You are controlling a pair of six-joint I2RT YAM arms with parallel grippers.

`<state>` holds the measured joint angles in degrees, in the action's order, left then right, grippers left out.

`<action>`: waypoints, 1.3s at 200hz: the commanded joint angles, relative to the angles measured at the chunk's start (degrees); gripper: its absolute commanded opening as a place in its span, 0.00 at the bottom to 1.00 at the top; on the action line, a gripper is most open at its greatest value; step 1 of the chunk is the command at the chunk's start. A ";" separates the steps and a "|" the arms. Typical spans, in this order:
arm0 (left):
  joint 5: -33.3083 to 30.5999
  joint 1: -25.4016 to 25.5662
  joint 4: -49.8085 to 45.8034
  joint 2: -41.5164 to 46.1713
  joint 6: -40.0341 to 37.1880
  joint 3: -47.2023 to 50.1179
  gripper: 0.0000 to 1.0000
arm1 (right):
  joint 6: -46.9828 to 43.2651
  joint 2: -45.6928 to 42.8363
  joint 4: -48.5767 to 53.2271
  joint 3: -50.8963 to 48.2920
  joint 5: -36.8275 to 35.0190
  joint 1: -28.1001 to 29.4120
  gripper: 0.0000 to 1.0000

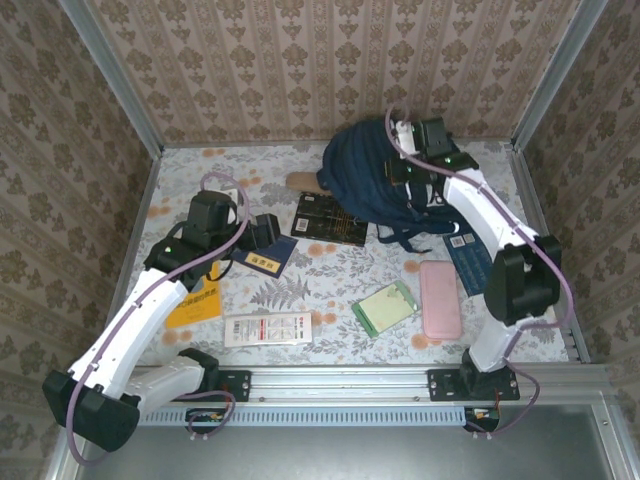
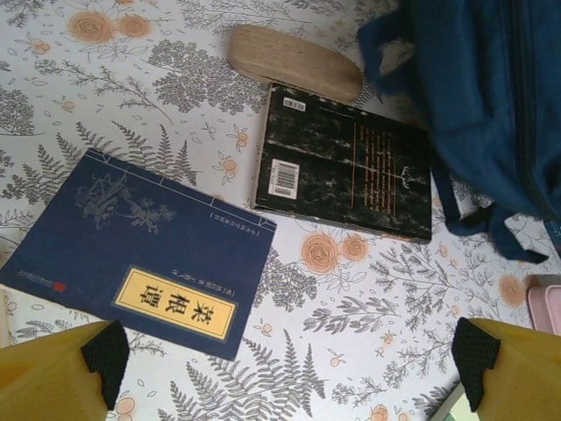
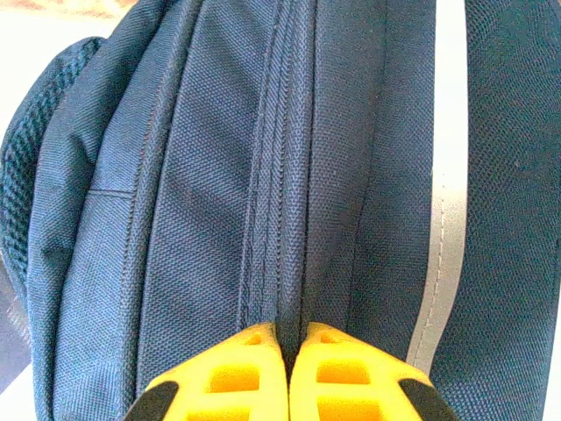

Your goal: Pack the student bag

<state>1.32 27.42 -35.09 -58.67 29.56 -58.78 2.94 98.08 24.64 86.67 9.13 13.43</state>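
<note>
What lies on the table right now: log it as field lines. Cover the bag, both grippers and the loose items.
bag: student bag at the table's far side, zipper seam closed where seen
right gripper: shut, tips on that zipper seam
left gripper: open, above the table by the navy book
beside bag: black book, tan case
near edge: pink case, green notepad, yellow book, white booklet

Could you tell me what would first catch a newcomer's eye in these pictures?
The navy student bag sits far back on the table, the right pincer shut on its zip seam. Nearer, the open left pincer hovers by a blue booklet, with a black book beside the bag.
</note>
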 commanded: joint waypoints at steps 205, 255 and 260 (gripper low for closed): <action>13.37 7.80 12.94 -27.86 18.43 -7.71 0.66 | -10.80 -28.96 -36.15 -40.53 27.55 6.62 0.00; 12.12 8.53 14.94 -27.86 17.99 -7.44 0.16 | -9.30 -28.21 -36.85 -40.26 27.49 6.63 0.00; 12.05 8.53 14.80 -27.84 18.06 -7.33 0.13 | -9.12 -28.21 -36.86 -40.27 27.40 6.66 0.00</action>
<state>12.32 34.81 -23.35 -86.00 47.22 -65.04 -7.62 70.98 -1.52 45.17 30.48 19.22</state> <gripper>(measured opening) 0.210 0.069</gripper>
